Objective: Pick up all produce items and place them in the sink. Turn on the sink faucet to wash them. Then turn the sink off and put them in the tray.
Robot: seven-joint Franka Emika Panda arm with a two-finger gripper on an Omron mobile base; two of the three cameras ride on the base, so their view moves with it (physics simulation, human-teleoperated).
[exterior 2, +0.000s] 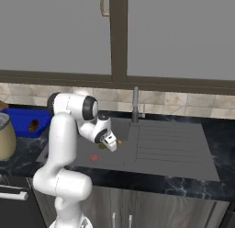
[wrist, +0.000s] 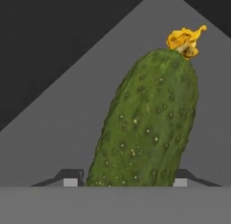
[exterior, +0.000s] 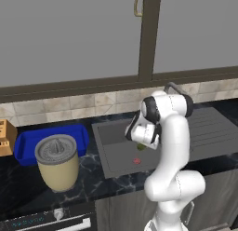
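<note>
Down in the sink (exterior: 116, 132), seen from the left base, the end effector (exterior: 141, 144) is hovering over the cucumber (exterior: 140, 146). Right base: brown produce (exterior 2: 33, 125) is sitting in the tray (exterior 2: 20, 117). Hand view: fingertips (wrist: 70, 181) are flanking the cucumber's (wrist: 149, 123) firm, bumpy, probably light midsection; contact unclear.

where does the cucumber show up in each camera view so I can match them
Left base view: cucumber peeks out green under the hand, over the sink.
Right base view: green bit below the hand, left part of the sink.
Hand view: fills the centre, yellow tip up.
Shared landmark: the sink.
</note>
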